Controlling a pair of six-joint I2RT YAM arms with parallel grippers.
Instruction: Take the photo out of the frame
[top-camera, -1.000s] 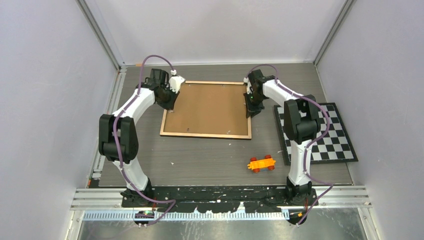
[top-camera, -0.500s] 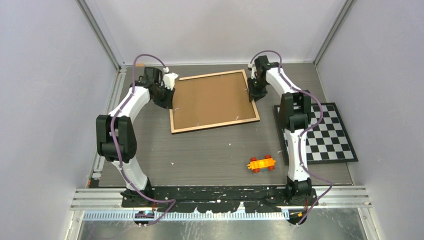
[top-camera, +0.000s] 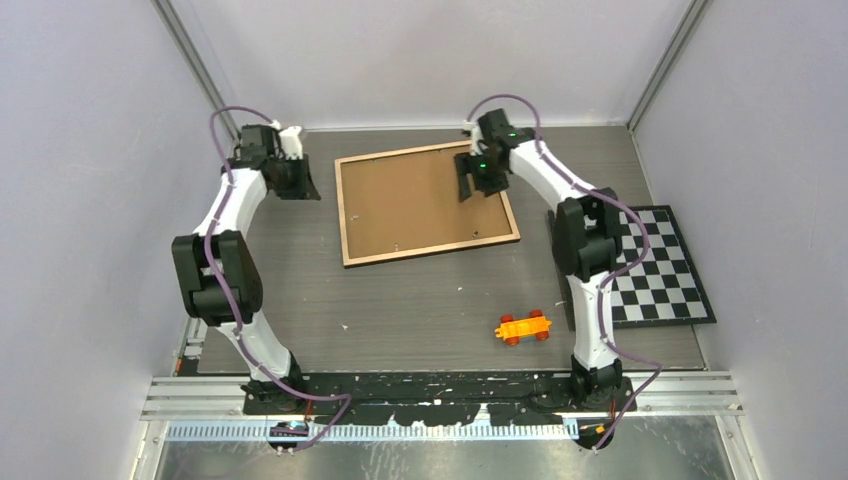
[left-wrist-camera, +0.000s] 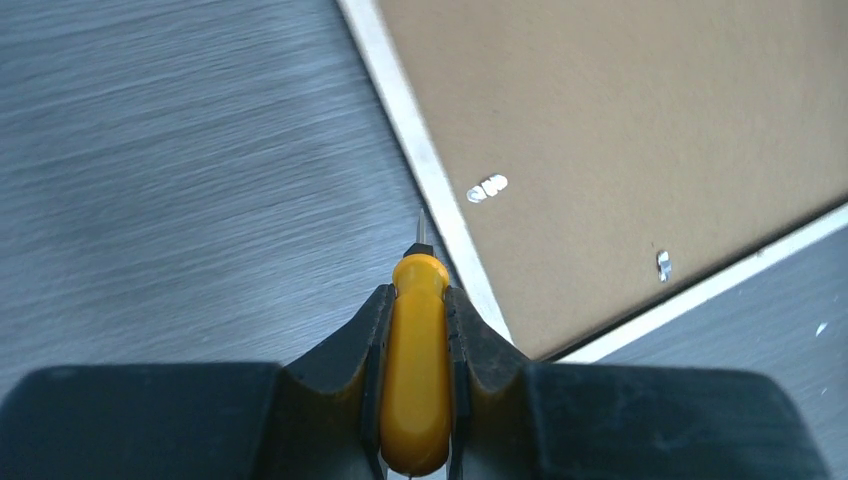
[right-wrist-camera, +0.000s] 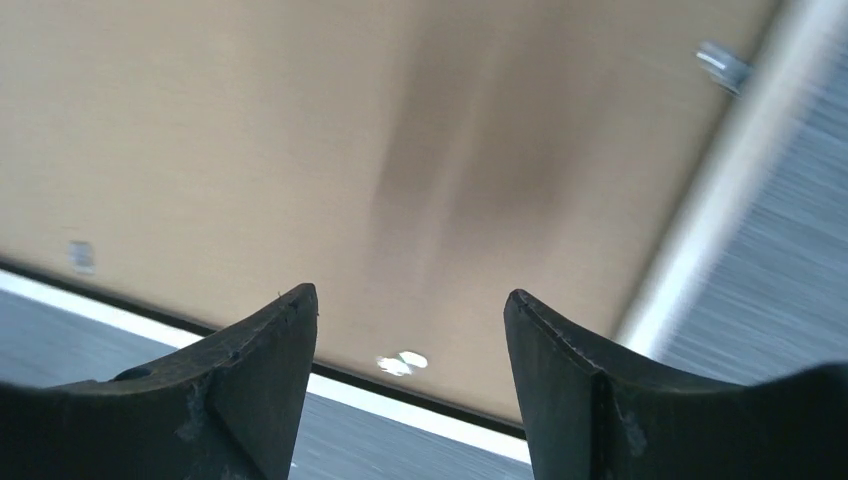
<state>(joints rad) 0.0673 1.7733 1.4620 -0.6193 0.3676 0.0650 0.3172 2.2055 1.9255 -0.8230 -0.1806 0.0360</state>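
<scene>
Left gripper (left-wrist-camera: 417, 300) is clamped tight on a yellow-handled tool (left-wrist-camera: 418, 390), its thin tip just beside the pale rim of the frame (top-camera: 420, 205). Right gripper (right-wrist-camera: 408, 300) hangs wide open over the brown back, holding nothing. The frame lies back-up on the grey table (top-camera: 400, 300), so the photo's hidden. Checker mat (top-camera: 655, 270) and orange toy (top-camera: 523, 327) off right, pale walls around.

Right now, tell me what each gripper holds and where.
Left gripper clamps a yellow tool by its handle; right gripper is open, holding nothing.
</scene>
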